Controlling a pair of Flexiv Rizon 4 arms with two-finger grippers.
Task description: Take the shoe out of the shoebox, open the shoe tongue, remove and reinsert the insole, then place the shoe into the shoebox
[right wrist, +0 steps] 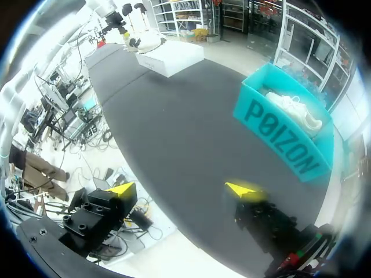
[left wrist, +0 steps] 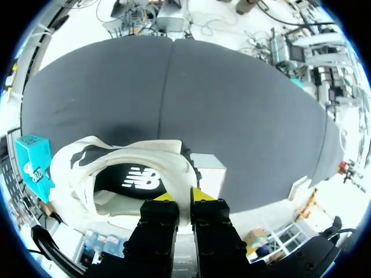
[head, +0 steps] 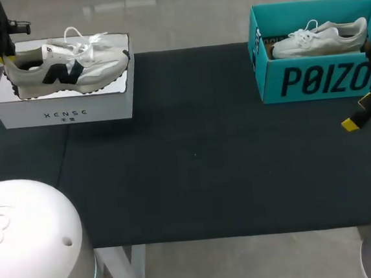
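A grey and white sneaker with a black side mark is held in the air above a white shoebox at the far left. My left gripper holds it by its heel. In the left wrist view the gripper is shut on the sneaker's heel collar, and the dark insole shows inside. My right gripper hangs open and empty in front of the teal shoebox. In the right wrist view the gripper has nothing between its fingers above the mat.
The teal shoebox at the far right holds a white shoe sitting upright. A black mat covers the table between the two boxes. The white shoebox lies far to the left of my right gripper.
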